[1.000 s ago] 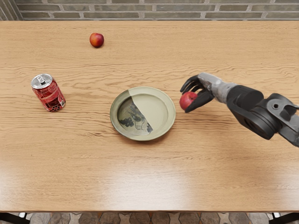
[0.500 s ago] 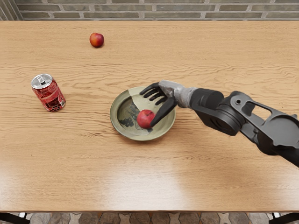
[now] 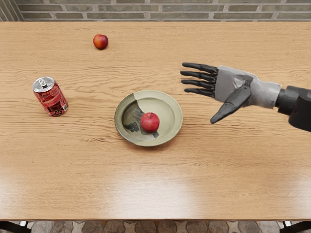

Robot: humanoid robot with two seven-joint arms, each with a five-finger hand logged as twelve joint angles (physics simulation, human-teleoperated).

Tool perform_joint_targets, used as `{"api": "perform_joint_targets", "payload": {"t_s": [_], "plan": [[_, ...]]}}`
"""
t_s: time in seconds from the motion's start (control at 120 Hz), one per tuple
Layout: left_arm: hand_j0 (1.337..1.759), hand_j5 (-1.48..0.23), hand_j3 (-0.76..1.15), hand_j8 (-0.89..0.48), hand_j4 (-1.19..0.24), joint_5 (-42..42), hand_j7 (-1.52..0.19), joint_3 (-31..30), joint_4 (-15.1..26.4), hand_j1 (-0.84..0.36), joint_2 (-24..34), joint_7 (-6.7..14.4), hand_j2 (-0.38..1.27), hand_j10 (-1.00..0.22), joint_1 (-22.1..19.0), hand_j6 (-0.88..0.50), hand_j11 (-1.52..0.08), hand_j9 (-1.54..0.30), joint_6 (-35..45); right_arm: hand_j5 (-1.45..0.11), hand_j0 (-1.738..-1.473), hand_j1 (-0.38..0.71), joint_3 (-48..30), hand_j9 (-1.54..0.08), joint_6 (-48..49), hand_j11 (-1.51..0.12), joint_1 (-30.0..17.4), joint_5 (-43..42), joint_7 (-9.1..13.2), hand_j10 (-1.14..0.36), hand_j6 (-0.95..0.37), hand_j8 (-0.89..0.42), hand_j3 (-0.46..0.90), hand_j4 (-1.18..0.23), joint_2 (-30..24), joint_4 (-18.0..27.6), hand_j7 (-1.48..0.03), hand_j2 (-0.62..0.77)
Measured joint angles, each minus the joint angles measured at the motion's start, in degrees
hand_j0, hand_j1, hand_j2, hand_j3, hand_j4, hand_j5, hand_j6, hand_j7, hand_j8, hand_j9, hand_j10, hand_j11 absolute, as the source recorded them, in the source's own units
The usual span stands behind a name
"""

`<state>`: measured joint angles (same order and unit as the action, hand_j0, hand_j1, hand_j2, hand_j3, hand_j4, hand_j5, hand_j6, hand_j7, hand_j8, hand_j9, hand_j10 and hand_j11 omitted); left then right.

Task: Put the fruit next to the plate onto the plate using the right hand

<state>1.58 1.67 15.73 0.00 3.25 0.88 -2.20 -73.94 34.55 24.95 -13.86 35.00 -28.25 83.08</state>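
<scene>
From the head view I see the red apple (image 3: 150,122) resting on the plate (image 3: 170,105) at frame centre, well apart from my right hand (image 3: 227,88), which hovers at the right with fingers spread, holding nothing. A red can (image 3: 50,96) stands at the left and a second fruit (image 3: 100,41) lies upper left, both beyond the plate from the hand. The wooden desk (image 3: 155,184) runs back to a brick wall (image 3: 146,9).
</scene>
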Motion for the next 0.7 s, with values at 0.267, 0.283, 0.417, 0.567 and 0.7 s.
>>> {"api": "perform_joint_targets", "payload": {"t_s": [0.267, 0.283, 0.417, 0.567, 0.7], "plan": [[1.658, 0.0, 0.0, 0.0, 0.0, 0.0, 0.0, 0.0, 0.0, 0.35, 0.0, 0.0, 0.0, 0.0, 0.0, 0.0, 0.0, 0.0, 0.0, -0.04, -1.658, -0.32, -6.87, -0.04, 0.42, -0.04, -8.66, 4.8, 0.0, -0.03, -0.03, -0.03, 0.0, -0.03, -5.28, -2.65, -0.04, 0.0], [1.658, 0.0, 0.0, 0.0, 0.0, 0.0, 0.0, 0.0, 0.0, 0.35, 0.0, 0.0, 0.0, 0.0, 0.0, 0.0, 0.0, 0.0, 0.0, -0.04, -1.658, -0.32, -7.51, -0.04, 0.43, -0.04, -9.23, 4.86, 0.0, -0.03, -0.03, -0.02, 0.0, -0.03, -5.57, -2.7, -0.04, 0.0], [1.658, 0.0, 0.0, 0.0, 0.0, 0.0, 0.0, 0.01, 0.0, 0.35, 0.0, 0.0, 0.0, 0.0, 0.17, 0.0, 0.0, 0.0, 0.0, -0.03, -1.658, -0.32, -11.84, -0.03, 0.45, -0.03, -12.6, 5.13, 0.0, -0.02, -0.02, -0.02, 0.0, -0.02, -6.77, -2.92, -0.03, 0.0], [1.658, 0.0, 0.0, 0.0, 0.0, -0.01, 0.0, 0.04, 0.0, 0.35, 0.0, -0.01, 0.0, 0.0, 0.26, 0.0, 0.0, 0.0, -0.01, -0.03, -1.658, -0.32, -13.51, -0.03, 0.46, -0.03, -13.89, 5.21, 0.0, -0.02, -0.02, -0.02, 0.0, -0.02, -7.15, -3.23, -0.03, 0.0], [1.658, 0.0, 0.0, 0.0, 0.0, -0.13, 0.0, 0.15, 0.0, 0.35, 0.0, -0.02, 0.0, 0.0, 0.26, 0.0, 0.0, 0.0, -0.02, -0.03, -1.658, -0.32, -13.87, -0.03, 0.46, -0.03, -14.2, 5.23, 0.0, -0.02, -0.02, -0.02, 0.0, -0.02, -7.23, -3.32, -0.03, 0.0]]}}
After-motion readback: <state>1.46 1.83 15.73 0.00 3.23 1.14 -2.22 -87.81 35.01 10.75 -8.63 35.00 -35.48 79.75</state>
